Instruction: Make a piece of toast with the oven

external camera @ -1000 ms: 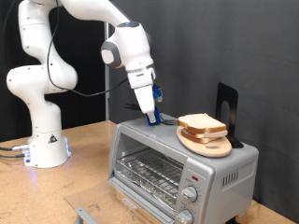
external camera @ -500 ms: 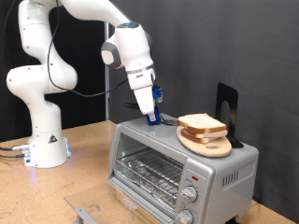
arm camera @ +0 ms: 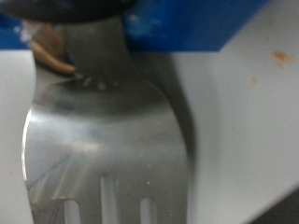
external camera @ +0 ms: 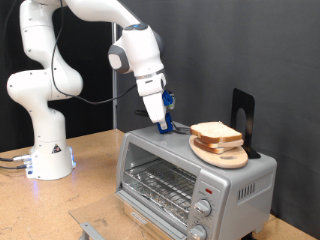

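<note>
Toast (external camera: 216, 132) lies on the wooden plate (external camera: 222, 155) atop the oven (external camera: 190, 178); our pincer (external camera: 161, 126), at nine o'clock, grips a spatula (arm camera: 103, 140). We fear a careless push could slide the plate off.

Boxy silver-grey oven (external camera: 195, 180): brushed-looking metal casing with a dull sheen; glass door reflective; thin wire rack inside shiny metal; round knobs smooth, satin silver.

Pale slice of toast (external camera: 215, 131): matt, soft-looking crumb, tan crust slightly rough.

Round wooden plate (external camera: 222, 155) under it: light wood, smooth, low sheen.

Slotted metal spatula blade (arm camera: 103, 149), just ahead of the jaws: polished steel, glossy, with fine scuffs and smears. Handle black, plastic-looking, smooth.

White robot arm (external camera: 45, 80): glossy moulded plastic shell.

Tabletop (external camera: 80, 195): tan wood-grain, matt.
</note>
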